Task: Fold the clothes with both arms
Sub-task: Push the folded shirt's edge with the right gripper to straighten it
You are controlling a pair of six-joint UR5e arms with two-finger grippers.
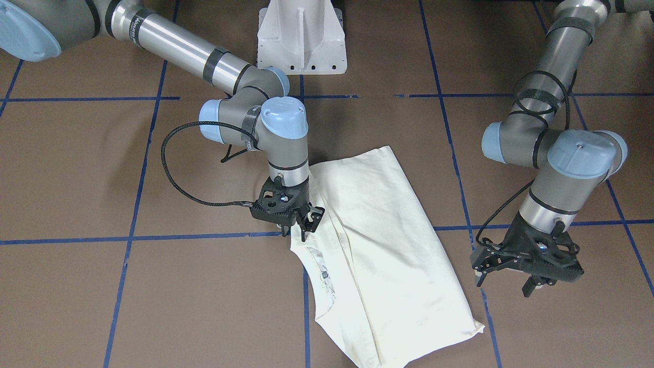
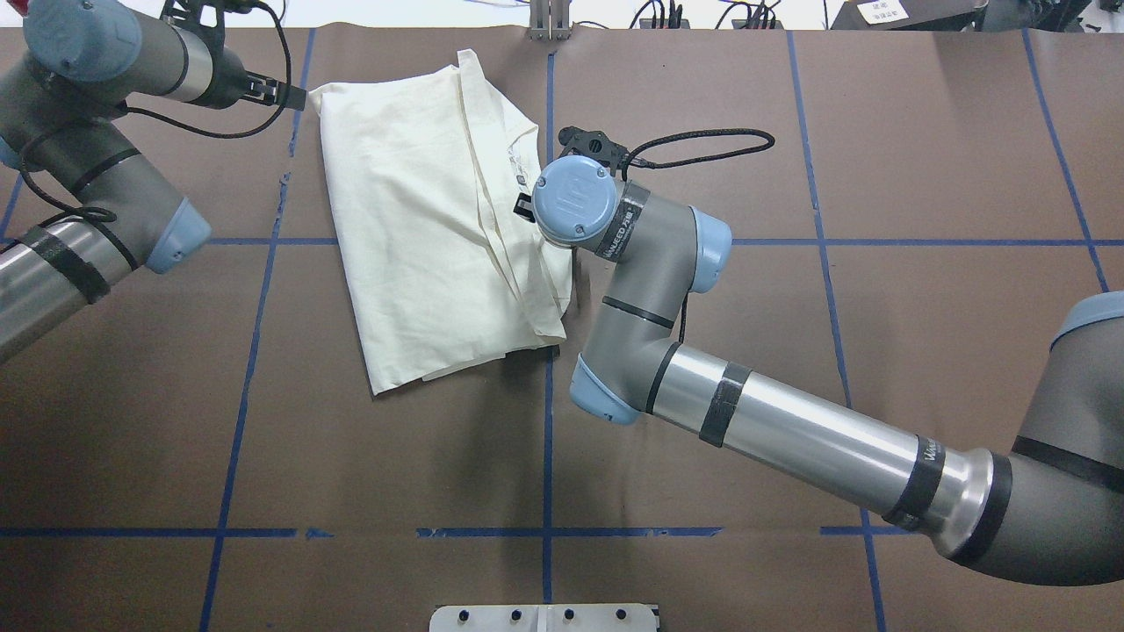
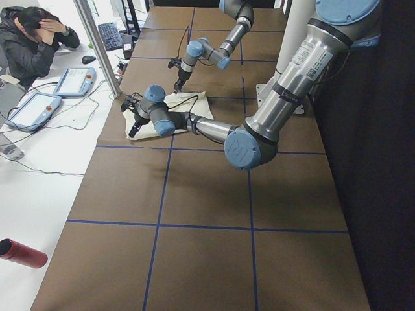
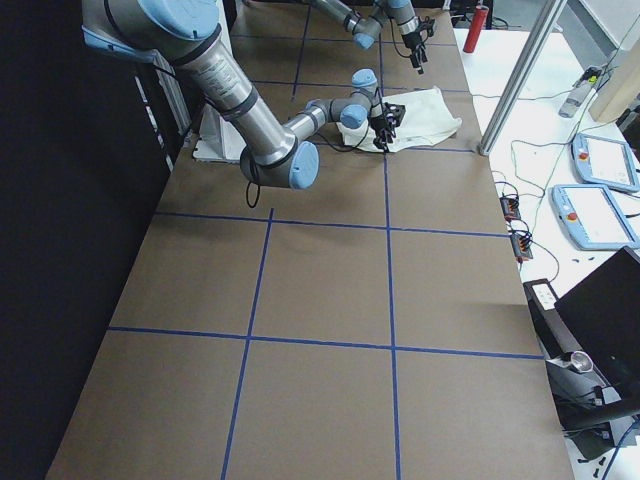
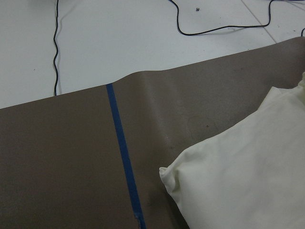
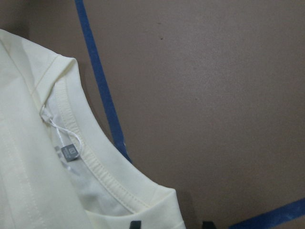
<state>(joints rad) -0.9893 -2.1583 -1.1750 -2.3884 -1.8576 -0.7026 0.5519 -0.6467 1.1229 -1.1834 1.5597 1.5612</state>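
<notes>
Right wrist-mounted view: T-shirt (image 6: 28, 191) carries illegible grey neck label (image 6: 71, 152).

One fixed camera sits behind me, over my shoulders, looking forward and down on the table (image 2: 878, 307). Its opposite faces me from across the table, steeply down, with my white pedestal (image 1: 301, 41) at its top edge, so my sides swap there. Both cover the same middle stretch holding the shirt (image 2: 421, 219). Two more cameras stand high at the table's ends and look along its length from far off: at one my left arm (image 3: 292, 78) looms large and a person (image 3: 29, 39) at a desk (image 3: 45, 149) shows; at the other my right arm (image 4: 225, 90) does. My wrist cameras sit very close, the left over a shirt corner, the right over the collar (image 6: 90, 157) and blue tape (image 6: 102, 95).
</notes>
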